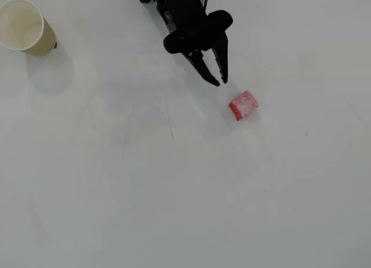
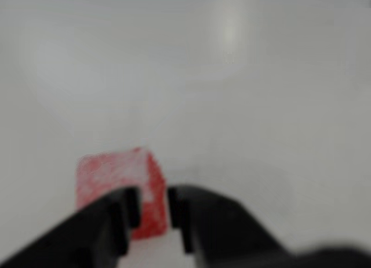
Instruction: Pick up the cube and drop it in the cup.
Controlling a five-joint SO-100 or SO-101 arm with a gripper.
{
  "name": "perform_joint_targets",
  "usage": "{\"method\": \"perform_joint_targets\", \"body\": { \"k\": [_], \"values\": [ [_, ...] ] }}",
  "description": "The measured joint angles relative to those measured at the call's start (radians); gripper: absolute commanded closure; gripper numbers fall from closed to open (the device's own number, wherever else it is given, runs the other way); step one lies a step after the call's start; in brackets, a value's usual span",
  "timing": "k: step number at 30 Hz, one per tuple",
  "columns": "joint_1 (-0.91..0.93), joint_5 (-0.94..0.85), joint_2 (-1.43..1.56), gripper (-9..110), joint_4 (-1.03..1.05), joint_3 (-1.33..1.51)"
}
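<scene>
The cube (image 1: 243, 105), a small red block with whitish worn faces, lies on the white table right of centre. The black gripper (image 1: 220, 80) comes in from the top edge and reaches forward at a low slant over the table. Its tips hover just up and left of the cube, apart from it. The jaws are almost together with only a narrow slit between them, and they hold nothing. In the wrist view the cube (image 2: 113, 172) lies just beyond the gripper (image 2: 153, 207), slightly to the left. The beige paper cup (image 1: 43, 40) stands upright at the far top left, its cream inside empty.
The white tabletop (image 1: 174, 192) is bare apart from a few faint scratches and marks. The arm's black body and cables (image 1: 179, 7) fill the top middle edge of the overhead view.
</scene>
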Motion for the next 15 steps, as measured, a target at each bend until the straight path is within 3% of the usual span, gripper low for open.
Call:
{"method": "perform_joint_targets", "body": {
  "k": [3, 6, 15],
  "values": [
    [-0.044, 0.0, 0.0, 98, 0.048, 0.0],
    [-0.08, 0.0, 0.0, 84, 0.057, 0.0],
    [-0.112, 0.0, 0.0, 74, 0.061, 0.0]
  ]
}}
